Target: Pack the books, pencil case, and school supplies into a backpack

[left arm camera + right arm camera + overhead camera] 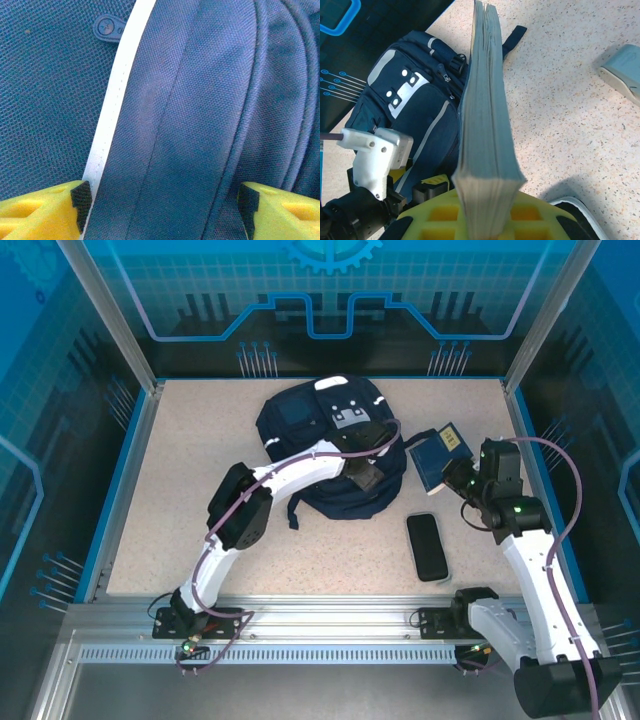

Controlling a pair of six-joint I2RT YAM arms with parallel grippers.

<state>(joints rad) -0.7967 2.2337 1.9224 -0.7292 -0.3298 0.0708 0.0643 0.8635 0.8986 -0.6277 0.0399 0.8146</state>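
Observation:
The navy backpack [300, 425] lies in the middle of the table, white patches up. My left gripper [366, 475] rests on its right side. In the left wrist view the gripper [160, 205] is open, its yellow fingers [45, 210] wide apart with a flat band of backpack fabric [200, 100] and a white stripe [117, 100] between them. My right gripper [458, 477] is shut on the navy book with a yellow label [438, 453], holding it off the table just right of the backpack. That book [487, 115] stands edge-on in the gripper [487, 220], with the backpack [405, 105] beyond. The yellow and black books are out of view.
A flat black case [427, 546] lies on the table near the front, right of centre; its pale end [622, 72] is in the right wrist view. The left arm [375, 155] is close beside the held book. Blue walls enclose the table.

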